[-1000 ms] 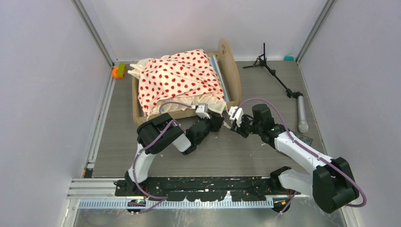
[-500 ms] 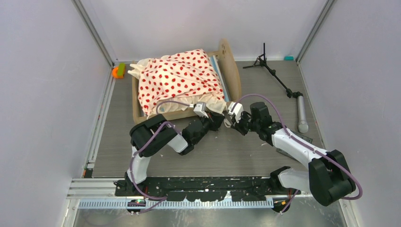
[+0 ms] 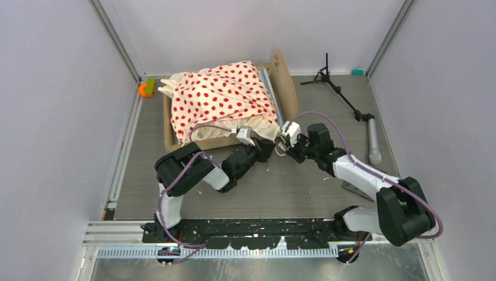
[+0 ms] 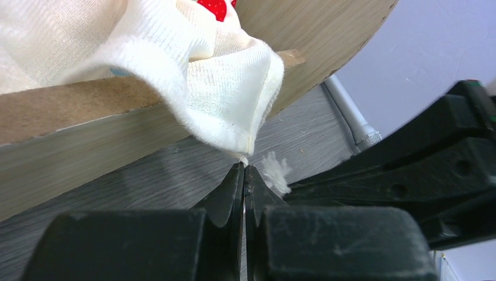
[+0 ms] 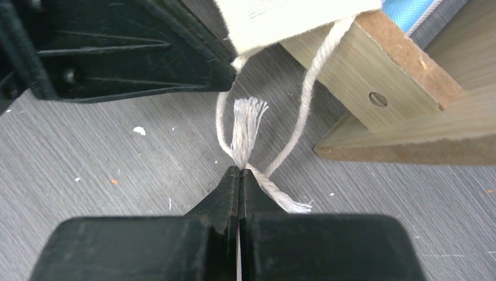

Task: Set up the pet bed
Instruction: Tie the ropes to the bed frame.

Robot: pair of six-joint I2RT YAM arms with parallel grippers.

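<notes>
The pet bed stands at the back middle, its light-wood frame under the cream red-dotted bedding. At the bed's near right corner both grippers meet tip to tip. A cream corner of the bedding hangs right above my left gripper, which is shut with a bit of white cord pinched at its tips. My right gripper is shut on the white cord, whose frayed end sticks up above the jaws. A second strand runs up to the frame's corner.
A black tripod stand and a grey cylinder lie at the right. An orange and green object sits by the left wall. A dark mat shows under the right arm. Walls close in on three sides.
My left gripper has shut at the bedding's corner. It has risen slightly, and the right one has shifted slightly toward the bed, still shut on the cord.
</notes>
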